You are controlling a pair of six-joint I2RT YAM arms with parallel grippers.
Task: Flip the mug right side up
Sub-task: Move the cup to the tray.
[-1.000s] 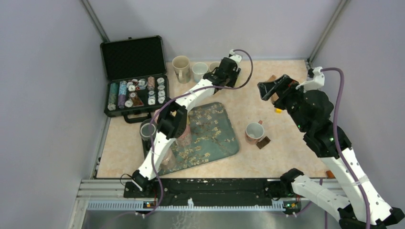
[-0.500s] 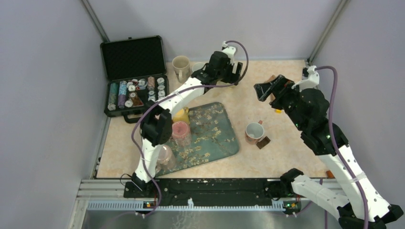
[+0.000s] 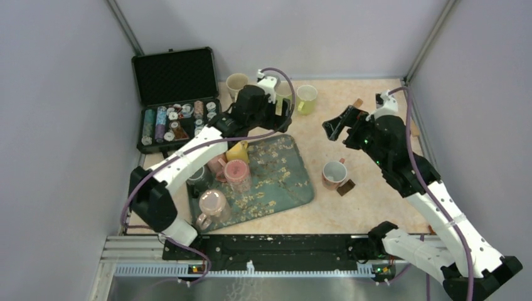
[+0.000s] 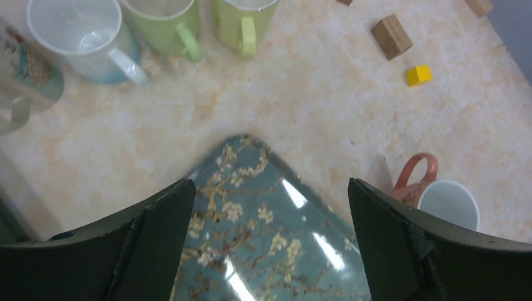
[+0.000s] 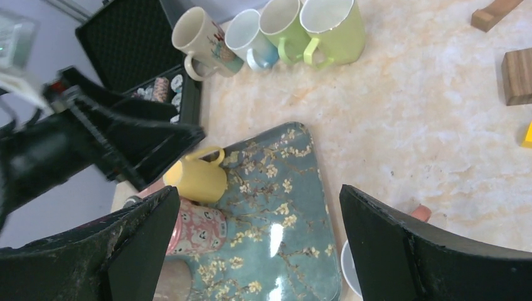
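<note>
On the flowered tray [image 3: 282,169] several mugs stand mouth down, among them a yellow mug [image 3: 238,152] [image 5: 196,179] and a pink face-patterned mug [image 3: 237,174] [image 5: 201,227]. A green mug [image 3: 306,98] [image 4: 241,22] [image 5: 332,28] stands upright at the right end of the back row. My left gripper [image 3: 279,114] [image 4: 270,188] hangs open and empty above the tray's far corner, apart from the green mug. Over the table right of the tray, my right gripper [image 3: 339,120] [image 5: 260,191] is open and empty too.
The back row also holds a cream mug [image 3: 237,83], a white mug [image 4: 81,34] and a second green mug [image 4: 164,22]. A pink-handled mug [image 3: 334,174] stands upright right of the tray. Wooden blocks [image 4: 391,36] and a yellow cube [image 4: 418,75] lie far right. An open chip case [image 3: 175,100] sits far left.
My left gripper opened and drew back to the left, leaving the green mug upright in the back row. The right arm swung left toward the tray.
</note>
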